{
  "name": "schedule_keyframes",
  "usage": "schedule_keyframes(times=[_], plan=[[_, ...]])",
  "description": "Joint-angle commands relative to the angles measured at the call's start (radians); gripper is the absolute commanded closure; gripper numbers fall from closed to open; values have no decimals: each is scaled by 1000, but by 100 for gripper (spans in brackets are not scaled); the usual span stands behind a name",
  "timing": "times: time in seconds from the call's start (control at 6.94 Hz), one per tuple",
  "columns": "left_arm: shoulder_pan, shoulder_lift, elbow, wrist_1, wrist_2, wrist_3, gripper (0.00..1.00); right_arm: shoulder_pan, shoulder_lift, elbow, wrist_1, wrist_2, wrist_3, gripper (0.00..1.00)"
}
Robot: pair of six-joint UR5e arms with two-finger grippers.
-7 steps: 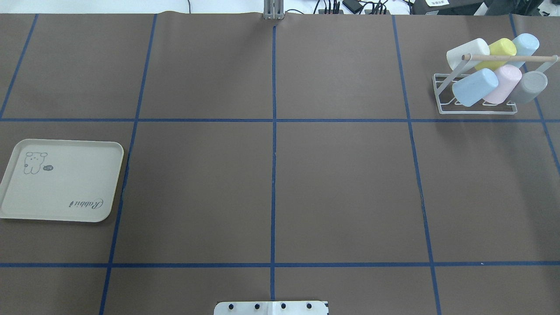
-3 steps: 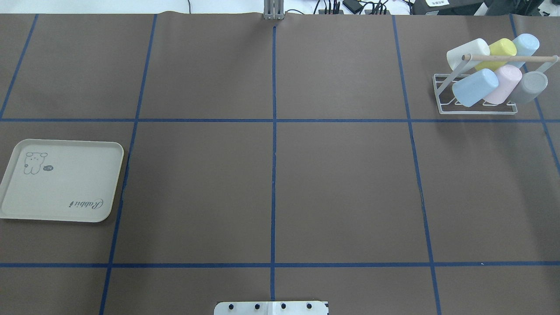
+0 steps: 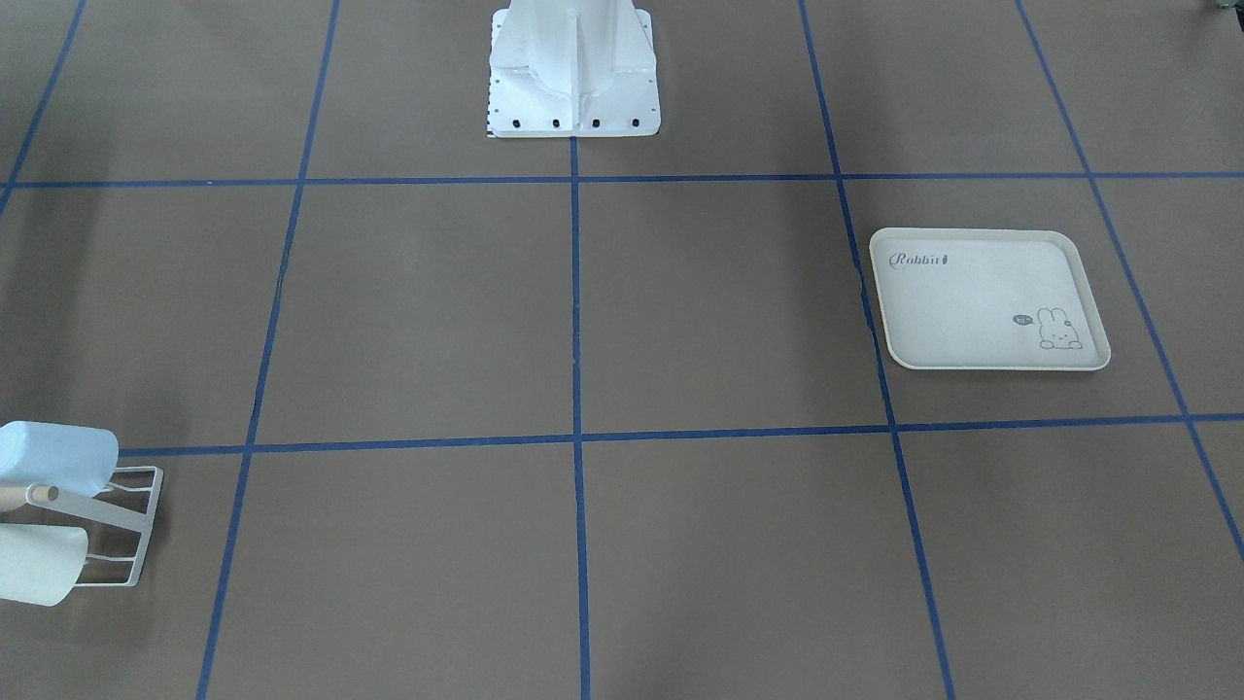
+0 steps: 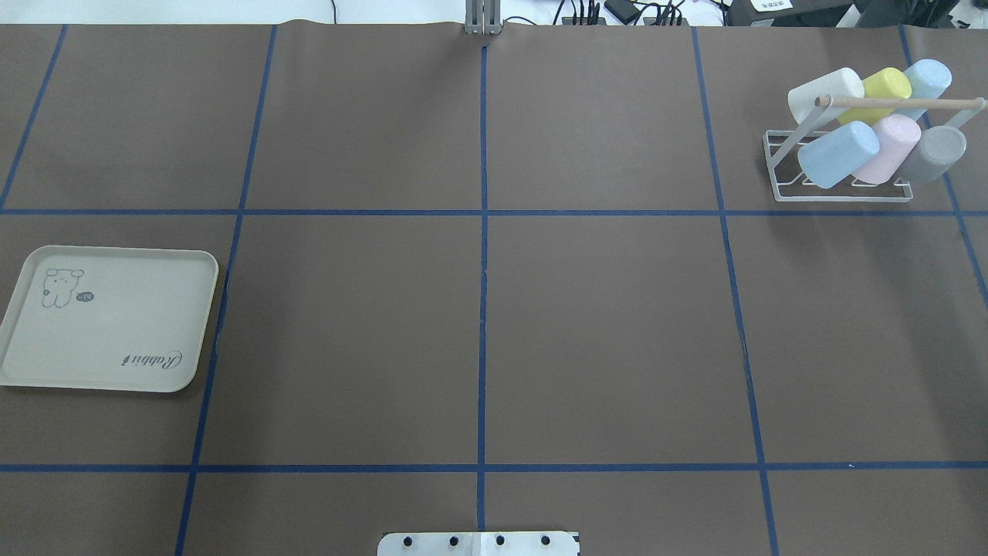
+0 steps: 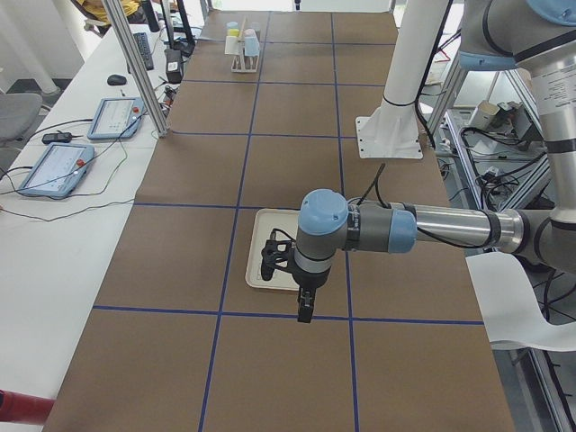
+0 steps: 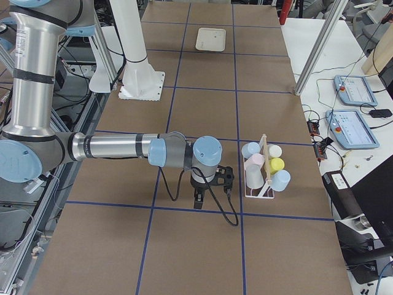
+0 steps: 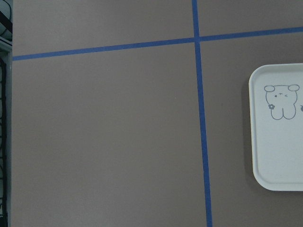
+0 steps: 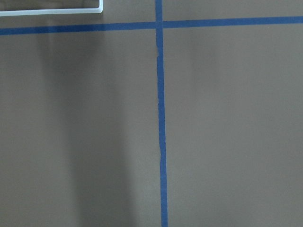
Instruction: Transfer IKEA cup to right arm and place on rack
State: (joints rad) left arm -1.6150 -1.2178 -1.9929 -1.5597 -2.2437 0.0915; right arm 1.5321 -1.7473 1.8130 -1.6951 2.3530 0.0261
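Observation:
The white wire rack with a wooden dowel stands at the table's far right, also seen as the rack and the rack. Several pastel IKEA cups lie tilted on it, among them a blue cup, a pink cup and a grey cup. My left gripper hangs left of the tray, and my right gripper hangs left of the rack, apart from it. Both show only in the side views, so I cannot tell whether they are open or shut. No cup shows at either gripper.
A cream rabbit tray lies at the table's left edge, also seen as the tray. The white robot base stands at the near middle. Blue tape lines divide the brown table cover into squares.

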Motion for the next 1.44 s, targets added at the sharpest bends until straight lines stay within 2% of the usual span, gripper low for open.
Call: schedule_keyframes(times=[0.0, 0.29, 1.3], plan=[[84, 0, 5, 3, -11, 77, 0, -15, 0, 3, -1, 0, 0, 0], [93, -2, 6, 16, -16, 154, 0, -15, 0, 5, -1, 3, 0, 0], [87, -46, 16, 0, -2, 143, 0, -18, 6, 6, 0, 11, 0, 0]])
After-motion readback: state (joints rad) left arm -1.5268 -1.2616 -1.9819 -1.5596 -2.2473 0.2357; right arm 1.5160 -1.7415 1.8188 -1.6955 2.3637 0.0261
